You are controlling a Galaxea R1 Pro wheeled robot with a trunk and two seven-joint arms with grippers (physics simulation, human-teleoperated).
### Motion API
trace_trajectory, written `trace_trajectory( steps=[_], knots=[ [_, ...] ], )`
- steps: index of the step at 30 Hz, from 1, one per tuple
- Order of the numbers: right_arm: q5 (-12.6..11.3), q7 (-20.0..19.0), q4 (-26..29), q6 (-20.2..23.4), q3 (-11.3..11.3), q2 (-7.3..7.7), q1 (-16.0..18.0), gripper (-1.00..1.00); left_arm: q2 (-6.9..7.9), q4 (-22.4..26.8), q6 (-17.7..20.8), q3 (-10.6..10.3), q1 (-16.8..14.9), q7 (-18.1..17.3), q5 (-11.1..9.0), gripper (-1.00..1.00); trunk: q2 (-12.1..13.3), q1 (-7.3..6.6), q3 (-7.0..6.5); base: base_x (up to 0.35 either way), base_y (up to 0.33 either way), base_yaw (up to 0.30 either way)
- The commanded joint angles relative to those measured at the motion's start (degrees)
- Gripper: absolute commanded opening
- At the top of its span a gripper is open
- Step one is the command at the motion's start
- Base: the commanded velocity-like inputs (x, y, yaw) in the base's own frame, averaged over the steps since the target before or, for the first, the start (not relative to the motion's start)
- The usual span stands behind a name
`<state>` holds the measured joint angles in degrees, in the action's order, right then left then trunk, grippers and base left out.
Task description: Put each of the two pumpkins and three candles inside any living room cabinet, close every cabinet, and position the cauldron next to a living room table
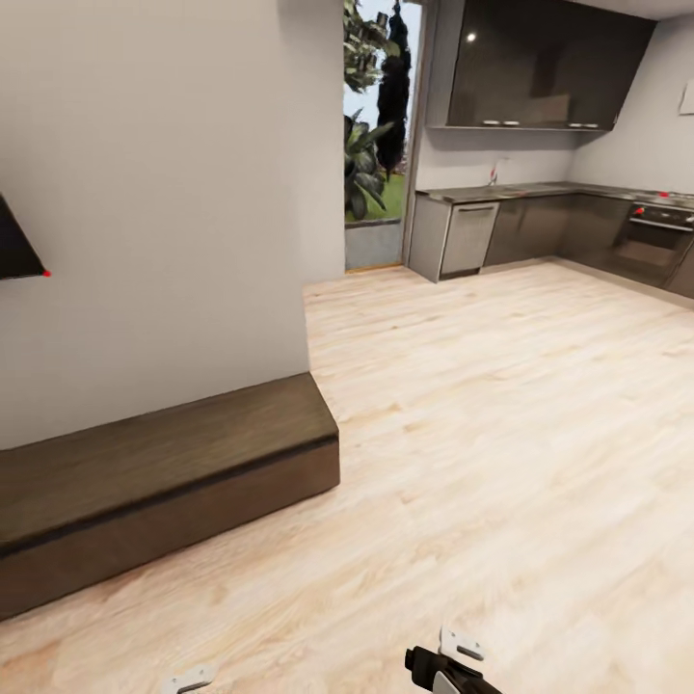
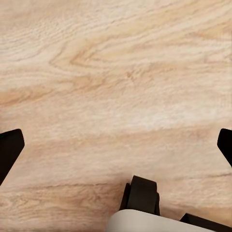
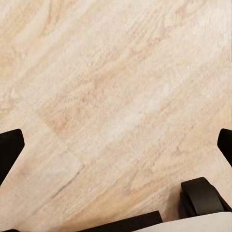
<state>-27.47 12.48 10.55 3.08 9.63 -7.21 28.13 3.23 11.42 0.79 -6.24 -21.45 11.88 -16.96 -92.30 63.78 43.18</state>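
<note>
While the head view looks forward and down, the cabinet [image 1: 164, 482] runs long and low against the grey wall [image 1: 154, 193], dark brown, its flat fronts shut. Pale wood floor [image 1: 501, 434] spreads out from the cabinet's end toward a kitchen well beyond it: grey kitchen units [image 1: 540, 226] under a dark worktop, glossy dark wall cupboards [image 1: 540, 67] above, an oven [image 1: 655, 241] at the far corner. Between the wall above the cabinet and those units a tall window [image 1: 374, 125] shows green plants outside. A dark panel corner with a red dot [image 1: 19, 253] juts from the wall above the cabinet. Nearer the camera than the cabinet, parts of both arms poke in at the frame's lower edge: a pale bracket of the left arm [image 1: 190, 680] and the black-and-white right arm [image 1: 448, 667]. Left wrist view: left hand [image 2: 116, 145] over bare floor planks, black fingertips [image 2: 9, 150] spread wide apart, nothing between them. Right wrist view: right hand [image 3: 116, 145] likewise, fingertips [image 3: 9, 150] wide apart over floor, holding nothing.
</note>
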Motion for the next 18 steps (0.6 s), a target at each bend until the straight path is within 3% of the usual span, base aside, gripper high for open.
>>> trace_trajectory(
  steps=[1, 18],
  knots=[
    [-0.01, 0.0, 0.0, 0.0, -0.01, 0.0, 0.0, 1.0, -0.01, 0.0, 0.0, 0.0, 0.0, 0.0, 0.0, 1.0, 0.0, 0.0, 0.0, 0.0, -0.113, 0.29],
    [0.04, 0.0, 0.0, 0.0, 0.0, 0.0, 0.0, 1.0, 0.01, 0.01, 0.0, -0.01, 0.0, 0.01, 0.0, 1.0, 0.0, 0.0, 0.0, 0.011, -0.167, 0.29]
  ],
)
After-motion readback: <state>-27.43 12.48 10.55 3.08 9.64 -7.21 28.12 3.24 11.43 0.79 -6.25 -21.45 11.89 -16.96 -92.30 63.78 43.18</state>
